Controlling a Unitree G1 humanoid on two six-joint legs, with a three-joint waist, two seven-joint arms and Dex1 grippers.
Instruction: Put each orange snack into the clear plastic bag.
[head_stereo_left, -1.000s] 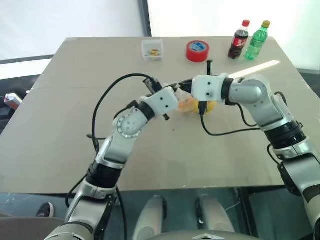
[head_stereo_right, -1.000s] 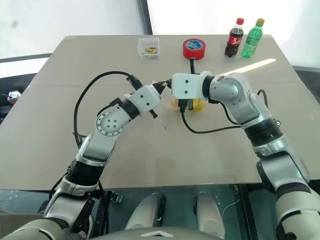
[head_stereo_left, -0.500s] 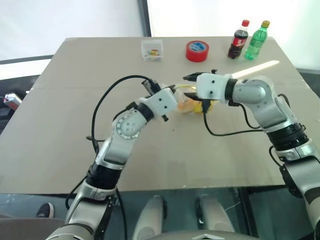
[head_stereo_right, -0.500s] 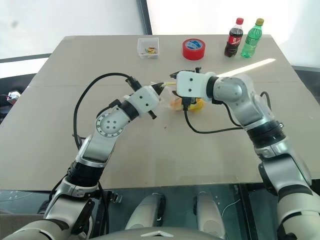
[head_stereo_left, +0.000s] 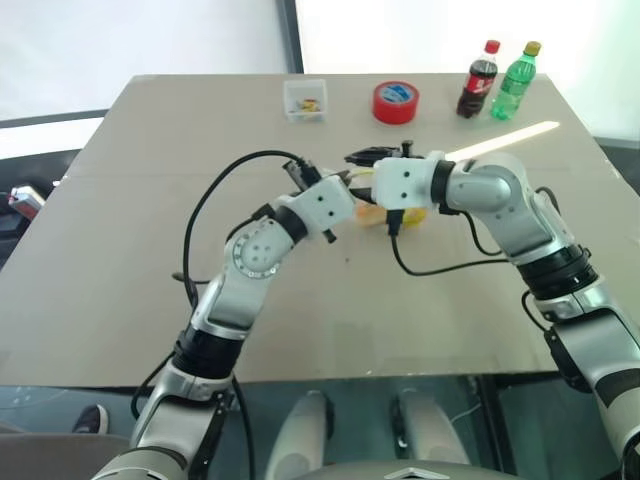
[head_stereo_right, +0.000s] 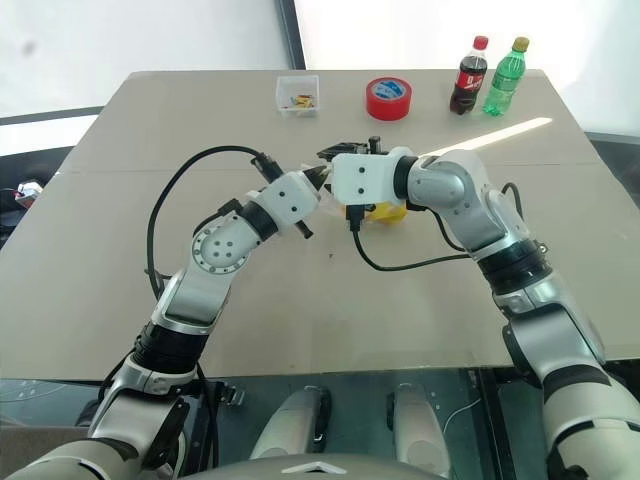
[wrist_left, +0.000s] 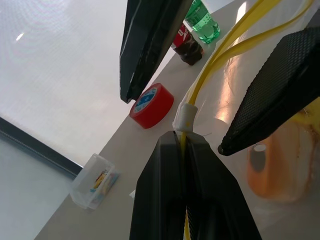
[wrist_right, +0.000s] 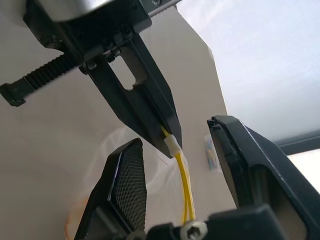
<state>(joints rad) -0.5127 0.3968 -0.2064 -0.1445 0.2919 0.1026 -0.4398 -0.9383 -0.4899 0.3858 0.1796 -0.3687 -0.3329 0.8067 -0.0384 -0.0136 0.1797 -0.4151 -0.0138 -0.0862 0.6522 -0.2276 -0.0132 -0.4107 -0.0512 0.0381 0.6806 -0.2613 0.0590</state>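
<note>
Left hand (wrist_left: 186, 150) clenched on clear plastic bag's (wrist_left: 280, 165) yellow seal strip (wrist_left: 220, 55). Right hand (wrist_right: 175, 165) released, fingers either side of strip. Orange snack (wrist_left: 272, 172) inside bag, just below both hands, above table (head_stereo_left: 150, 200).

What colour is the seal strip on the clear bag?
Yellow; the seal strip shows best in the left wrist view.
</note>
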